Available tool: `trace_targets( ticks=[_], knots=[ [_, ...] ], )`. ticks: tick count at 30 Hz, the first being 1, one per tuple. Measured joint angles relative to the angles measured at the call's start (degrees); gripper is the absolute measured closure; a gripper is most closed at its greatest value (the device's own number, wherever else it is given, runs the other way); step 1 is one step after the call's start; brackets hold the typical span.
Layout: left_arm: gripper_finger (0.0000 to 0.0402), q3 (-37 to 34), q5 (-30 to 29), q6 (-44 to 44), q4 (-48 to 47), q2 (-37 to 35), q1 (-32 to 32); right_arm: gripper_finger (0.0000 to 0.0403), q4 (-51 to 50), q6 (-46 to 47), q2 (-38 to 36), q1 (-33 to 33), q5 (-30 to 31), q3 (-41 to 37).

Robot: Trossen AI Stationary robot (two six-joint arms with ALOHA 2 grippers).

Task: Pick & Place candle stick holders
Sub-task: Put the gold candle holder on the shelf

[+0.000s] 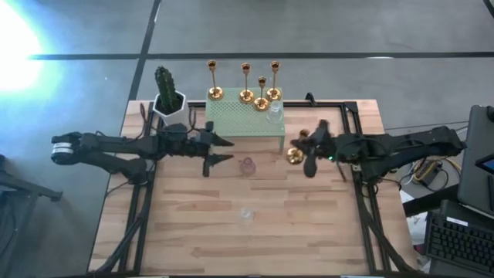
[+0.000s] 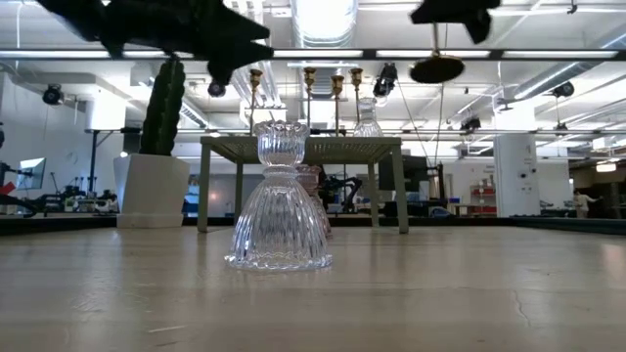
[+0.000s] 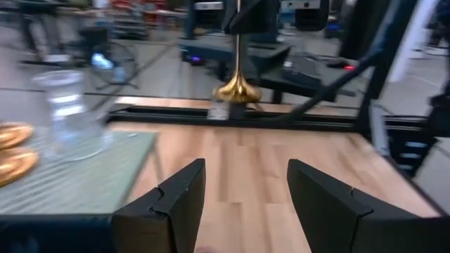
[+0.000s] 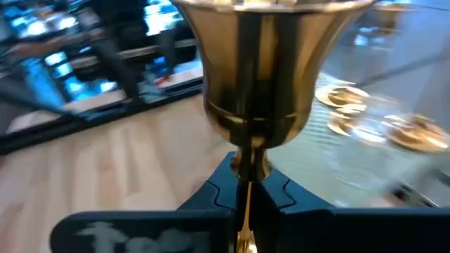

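Four gold holders stand on the far part of the green stand, with a clear glass one at its right end. So most look placed.

The right gripper is clamped on the slim stem of a fifth gold holder, held in the air just right of the stand and not yet set down.

Left to do, by my guess: a pinkish glass holder on the table just in front of the stand, and a clear glass holder further in front of it.

The left gripper hangs at the stand's left front corner, fingers spread, empty.

The high view barely shows the front glass holder; the low view shows it large, upright and ribbed. The right wrist view shows the cup and the clamp on the stem. The left wrist view shows the spread fingers.
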Motion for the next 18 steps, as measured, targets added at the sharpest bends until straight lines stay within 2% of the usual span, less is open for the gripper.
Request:
trace_targets(
  ticks=[4, 11, 18],
  knots=[
    [0.0195, 3.9, 4.6, 0.4, 0.1, 4.9, -0.2, 0.0394, 4.1, -4.1, 7.0, 0.0, -6.0, 2.7],
    [0.0195, 9.6, 9.3, 2.8, 0.5, 12.8, -0.4, 0.0395, 6.2, -10.7, 16.4, 0.0, -9.3, 10.9],
    [0.0195, 11.9, 13.0, 3.7, 5.6, 16.4, -0.6, 0.0395, 6.3, -14.8, 23.2, 0.0, -11.8, 17.1]
  ],
)
